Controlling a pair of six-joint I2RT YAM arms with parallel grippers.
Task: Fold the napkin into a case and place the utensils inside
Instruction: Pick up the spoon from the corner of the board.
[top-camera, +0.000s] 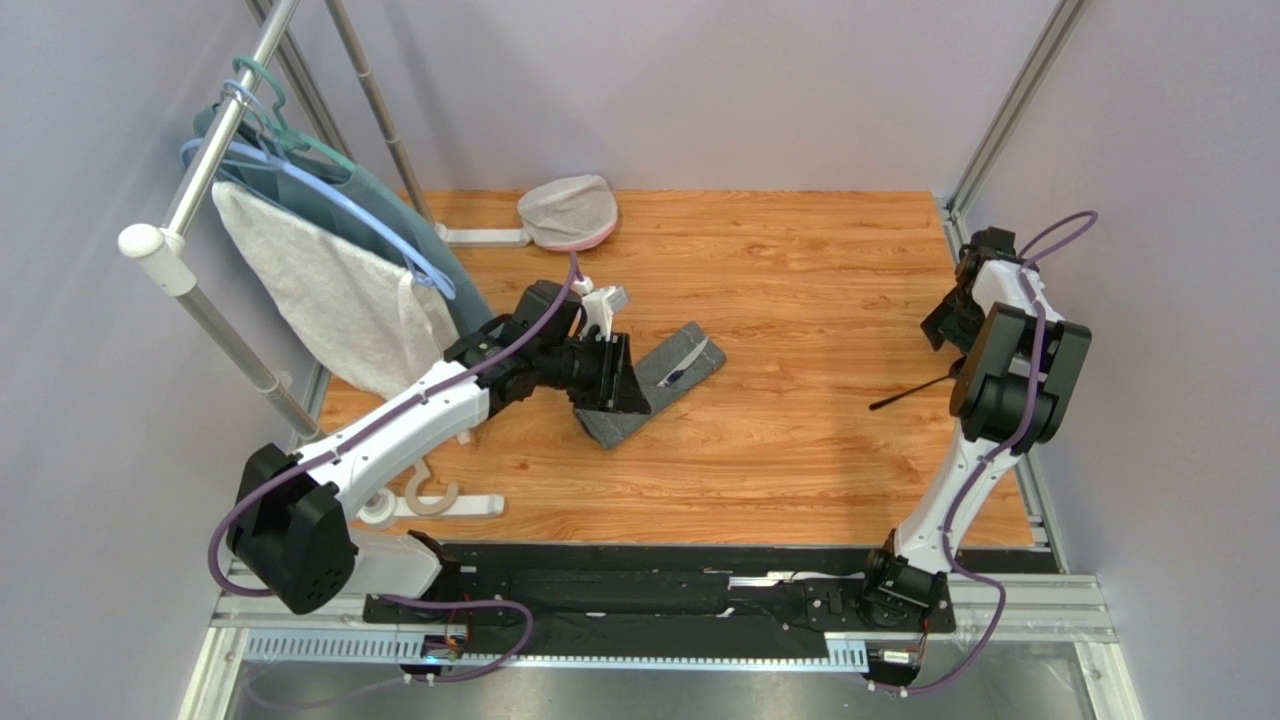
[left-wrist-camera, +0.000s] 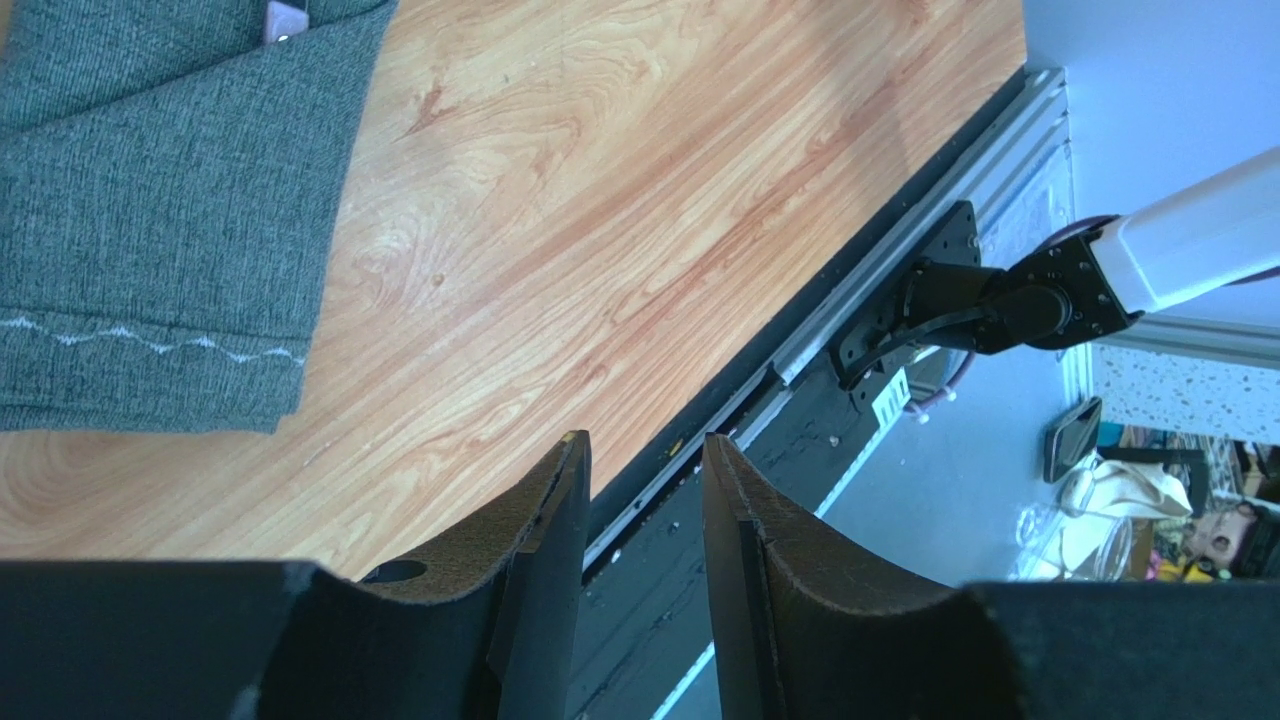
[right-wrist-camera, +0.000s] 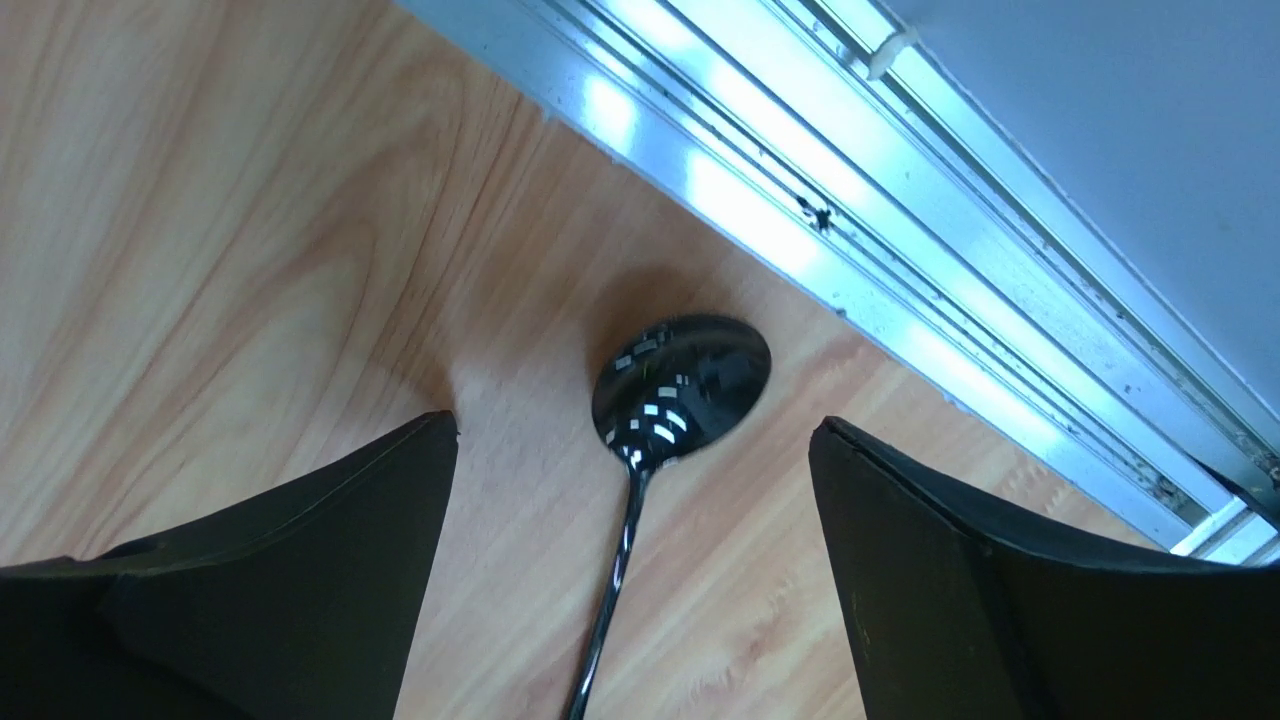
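Note:
The dark grey napkin (top-camera: 664, 384) lies folded into a narrow strip, the case, at the middle left of the table. A silver utensil (top-camera: 687, 360) lies at its far end. My left gripper (top-camera: 619, 390) hovers over the strip's near end, slightly open and empty. In the left wrist view the cloth (left-wrist-camera: 150, 225) with its pale stitched line lies to the upper left of the left gripper (left-wrist-camera: 643, 438). A black spoon (right-wrist-camera: 681, 383) lies on the wood near the right rail. My right gripper (right-wrist-camera: 634, 423) is wide open just above it, one finger on each side of the handle (top-camera: 909, 395).
A rack at the back left holds a white towel (top-camera: 331, 293) and a teal garment (top-camera: 308, 180) on hangers. A grey cap-like object (top-camera: 568, 210) sits at the back. A white hook (top-camera: 428, 503) lies near left. An aluminium rail (right-wrist-camera: 842, 210) borders the right side.

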